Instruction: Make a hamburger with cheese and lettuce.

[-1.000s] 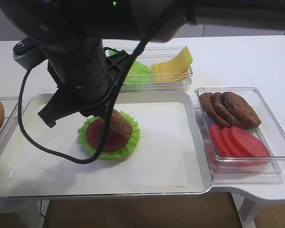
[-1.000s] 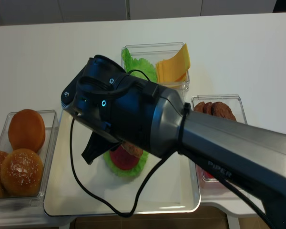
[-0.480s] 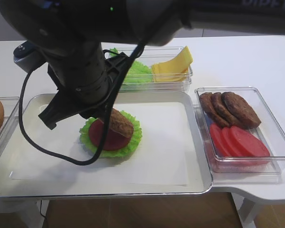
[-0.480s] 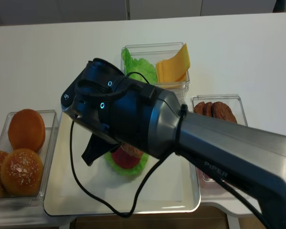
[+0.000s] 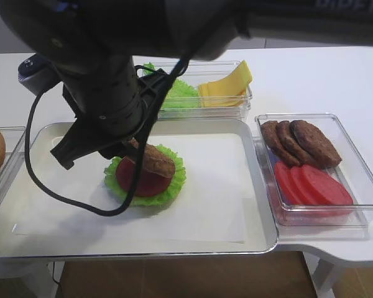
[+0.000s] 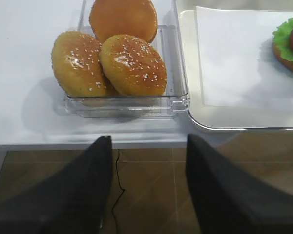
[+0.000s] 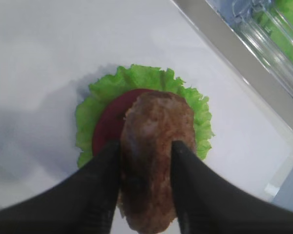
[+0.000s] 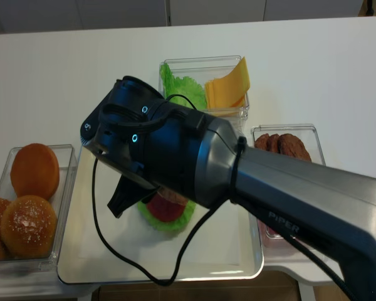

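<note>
Lowered since a second ago, brown round patty [image 7: 154, 146] rests on the lettuce-rimmed hamburger [image 5: 146, 176]; right pincer [image 7: 145, 187] flanks it, grip unclear. Yellow cheese squares [image 5: 227, 84] unused.

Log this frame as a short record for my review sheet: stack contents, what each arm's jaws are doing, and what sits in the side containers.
stack: hamburger on the metal tray: lettuce rim, red tomato slice, brown patty tilted on top
right gripper: jaws on either side of the patty, touching it; release not clear
left gripper: jaws open, off the table edge, holding nothing
back container: lettuce and cheese
right container: patties, tomato slices
left container: buns
cheese on stack: none visible
</note>
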